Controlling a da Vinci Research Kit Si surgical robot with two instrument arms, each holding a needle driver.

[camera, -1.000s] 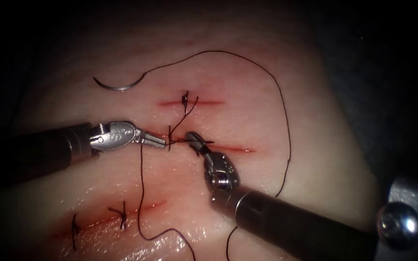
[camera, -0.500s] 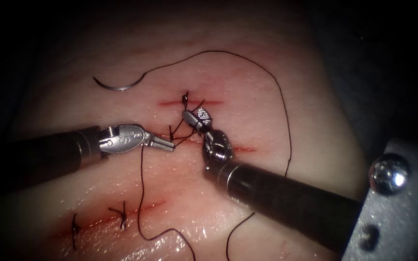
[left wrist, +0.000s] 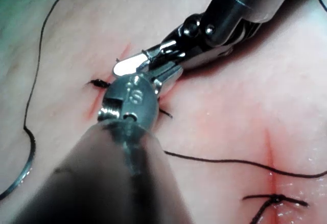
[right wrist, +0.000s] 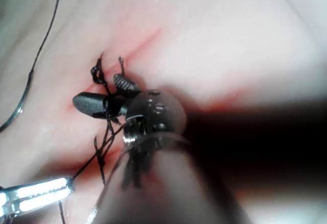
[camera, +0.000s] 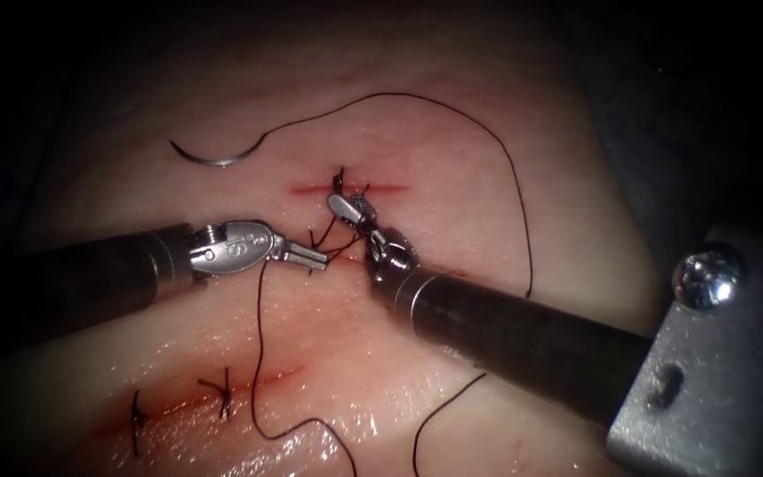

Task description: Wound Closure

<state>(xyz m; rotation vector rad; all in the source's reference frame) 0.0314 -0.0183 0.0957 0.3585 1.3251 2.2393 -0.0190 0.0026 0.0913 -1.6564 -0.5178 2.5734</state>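
Note:
The tissue [camera: 452,168] bears three cuts. The curved needle [camera: 214,160] lies loose on the surface to the upper left, held by neither tool and not in the tissue. Its thread [camera: 509,168] arcs round the right side. My left tool [camera: 315,261] is shut on the thread at the middle cut [camera: 439,269]. My right tool [camera: 346,208] stands with jaws apart just below the knot [camera: 338,180] on the upper cut [camera: 381,187]. In the right wrist view the right tool [right wrist: 97,90] straddles dark thread tails, and the left tool [right wrist: 38,193] holds its strand.
The lower cut [camera: 267,378] carries two tied stitches [camera: 222,389]. A long thread strand [camera: 258,353] runs down from the left tool across wet tissue. The right arm's metal fitting [camera: 708,353] sits at the right edge.
The right tool has moved up and left from the middle cut to the thread under the upper knot, and its jaws have opened. The left tool has edged a little right.

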